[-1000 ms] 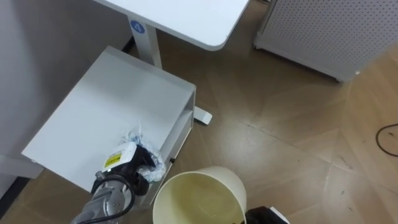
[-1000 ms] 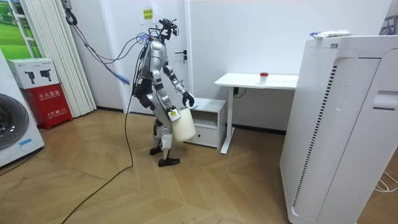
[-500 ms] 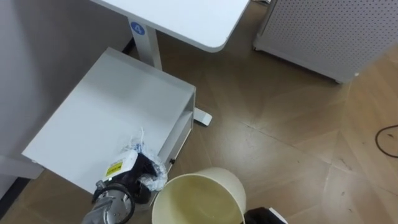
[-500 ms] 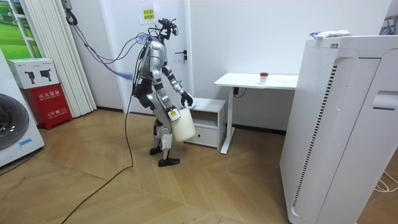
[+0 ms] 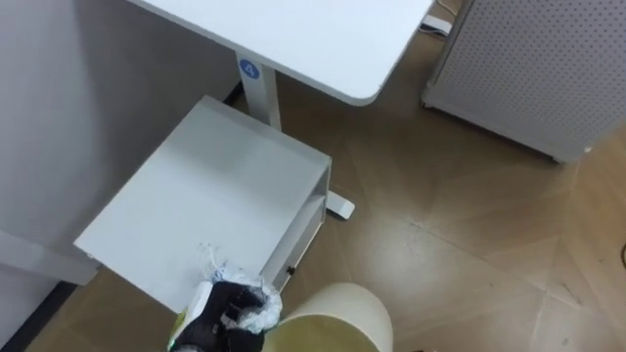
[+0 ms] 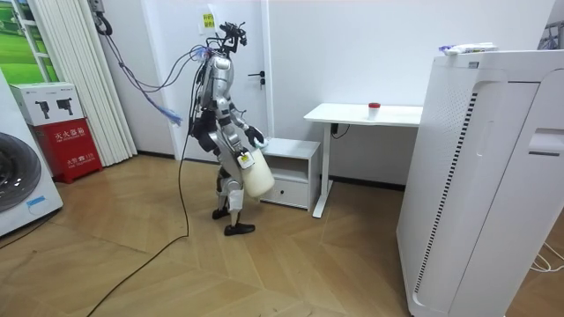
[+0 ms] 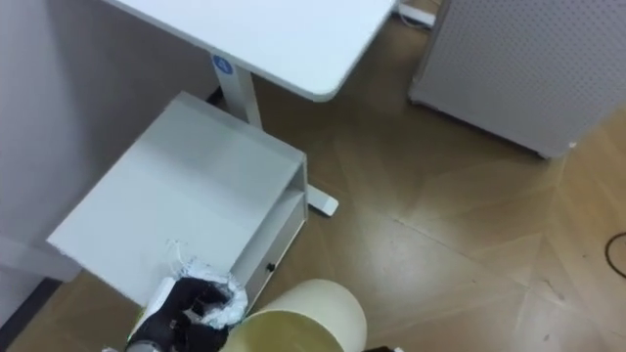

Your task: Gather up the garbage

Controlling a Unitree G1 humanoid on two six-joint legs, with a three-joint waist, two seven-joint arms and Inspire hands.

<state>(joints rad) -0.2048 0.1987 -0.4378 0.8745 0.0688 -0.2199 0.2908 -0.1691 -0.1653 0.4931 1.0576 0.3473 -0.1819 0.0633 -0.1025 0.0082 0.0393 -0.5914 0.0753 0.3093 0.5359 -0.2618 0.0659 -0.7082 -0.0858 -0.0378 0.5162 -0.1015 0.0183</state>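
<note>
At bottom left your left hand [image 5: 217,318] is clenched round the crumpled wrapper [image 5: 260,310], just beside the bin [image 5: 342,311] at bottom centre; swing it right, well over the rim, before loosening, clear of the cabinet [image 5: 215,186] behind.

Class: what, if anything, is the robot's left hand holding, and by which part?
The left robot hand is curled round a crumpled wrapper, gripping its bunched middle, with crinkled ends sticking out, at the cabinet's front edge beside the bin.
</note>
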